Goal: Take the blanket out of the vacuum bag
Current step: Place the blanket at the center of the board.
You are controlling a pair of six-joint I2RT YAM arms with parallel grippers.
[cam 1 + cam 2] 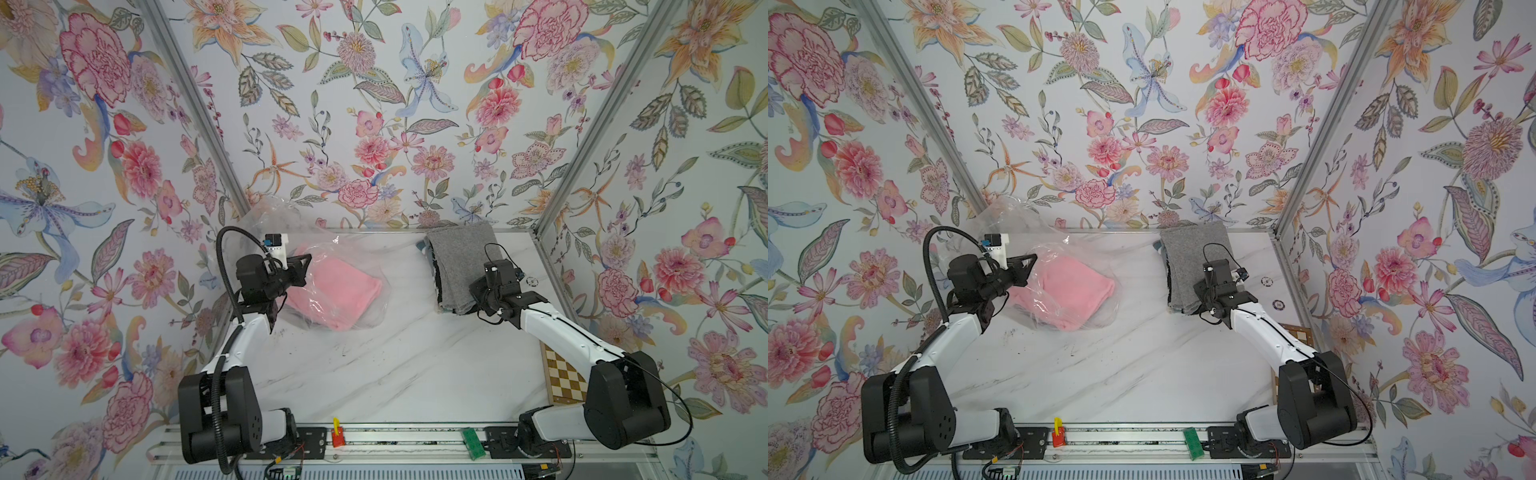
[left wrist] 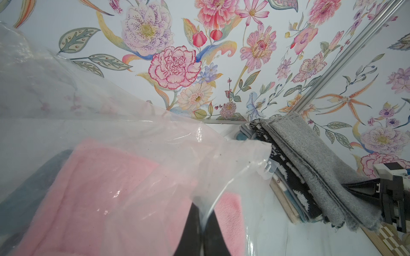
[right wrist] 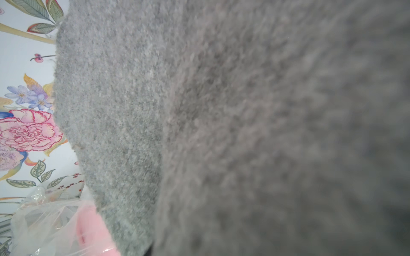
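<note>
Over on the left, the left end effector point(image 1: 301, 268) has its jaws together, pinching a fold of the vacuum bag point(image 1: 332, 253); the left wrist view shows the clear film caught between the two black fingers point(image 2: 192, 230). The crinkly bag lies on the far left part of the marble bench point(image 1: 415, 357), with loose plastic bunched up toward the back corner by the wall. Inside the bag is the folded pink blanket point(image 1: 334, 297), flat on the bench and covered by the plastic in both top views. Across a bare stretch of bench, a stack of folded blankets sits at the far right with a grey blanket point(image 1: 459, 257) on top and a black-and-white patterned one point(image 2: 288, 177) under it. The right end effector point(image 1: 476, 293) is at the near edge of that stack, against the grey cloth, which fills the right wrist view; I cannot tell whether its jaws are apart or together. A checkered board point(image 1: 565, 380) lies by the right arm.
</note>
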